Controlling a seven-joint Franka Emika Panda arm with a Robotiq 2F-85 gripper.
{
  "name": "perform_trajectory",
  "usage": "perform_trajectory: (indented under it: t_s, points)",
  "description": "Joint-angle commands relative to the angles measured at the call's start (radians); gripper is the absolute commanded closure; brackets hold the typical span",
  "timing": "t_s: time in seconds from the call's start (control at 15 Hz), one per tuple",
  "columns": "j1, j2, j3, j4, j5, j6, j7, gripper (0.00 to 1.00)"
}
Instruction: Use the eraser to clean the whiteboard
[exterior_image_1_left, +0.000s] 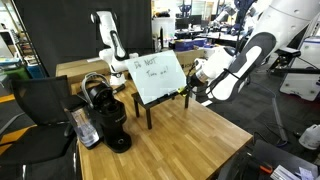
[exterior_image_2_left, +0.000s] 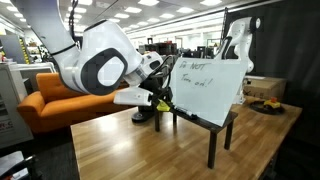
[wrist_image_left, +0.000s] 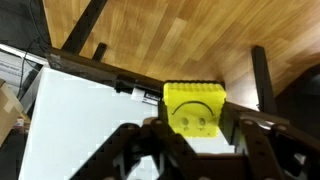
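Note:
The whiteboard (exterior_image_1_left: 160, 78) stands tilted on a dark legged stand on the wooden table, with dark scribbles near its top; it shows in both exterior views (exterior_image_2_left: 205, 90). In the wrist view, my gripper (wrist_image_left: 196, 130) is shut on the eraser (wrist_image_left: 194, 108), a bright yellow sponge block with a drawn face. It is held over the whiteboard's white surface (wrist_image_left: 80, 120), close to its dark framed edge. In an exterior view my gripper (exterior_image_1_left: 190, 88) is at the board's side edge; a bit of yellow (exterior_image_2_left: 160, 101) shows at the fingertips.
A black coffee machine (exterior_image_1_left: 105, 112) stands on the wooden table (exterior_image_1_left: 180, 140) beside the whiteboard. A black chair (exterior_image_1_left: 35, 110) is off the table's end. An orange sofa (exterior_image_2_left: 45, 105) and a second white arm (exterior_image_1_left: 108, 40) are behind.

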Motion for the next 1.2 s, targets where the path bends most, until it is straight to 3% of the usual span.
perform_trajectory:
  t_s: [0.0, 0.6, 0.8, 1.13]
  points:
    - [-0.115, 0.033, 0.106, 0.061, -0.005, -0.001, 0.108, 0.73]
    - [-0.304, 0.117, 0.284, 0.188, 0.000, -0.002, 0.217, 0.73]
    - [-0.322, 0.149, 0.306, 0.218, 0.002, -0.002, 0.192, 0.73]
    - [-0.288, 0.176, 0.288, 0.245, 0.005, -0.002, 0.137, 0.73]
